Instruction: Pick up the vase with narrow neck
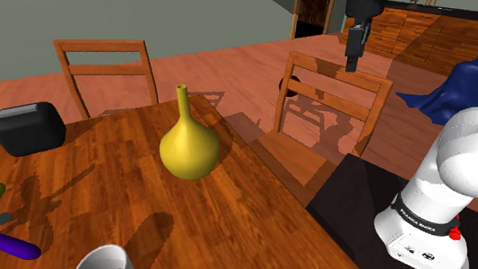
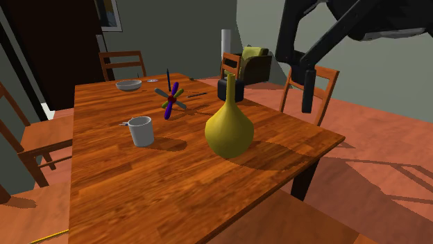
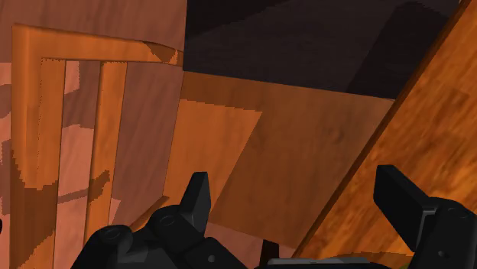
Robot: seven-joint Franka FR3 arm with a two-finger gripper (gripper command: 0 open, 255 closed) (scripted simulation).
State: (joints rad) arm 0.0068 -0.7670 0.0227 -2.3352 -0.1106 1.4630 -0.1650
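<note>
Gripper [image 1: 352,63] hung high over the chair [image 1: 337,83], out past the table [image 1: 246,229] edge. Jaws released, fingers [image 3: 197,200] apart with nothing between them. Yellow narrow-necked vase [image 1: 189,142] stood upright mid-table, well apart from the gripper, bare wood all round. Mug [image 1: 107,265] was cut off at the shoulder view's bottom edge, and the arm's upper links were cropped.

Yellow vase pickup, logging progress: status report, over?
Gripper open, empty, above brown wooden chair. Yellow narrow-necked vase upright on wooden table, untouched. Chair possibly in the way.
</note>
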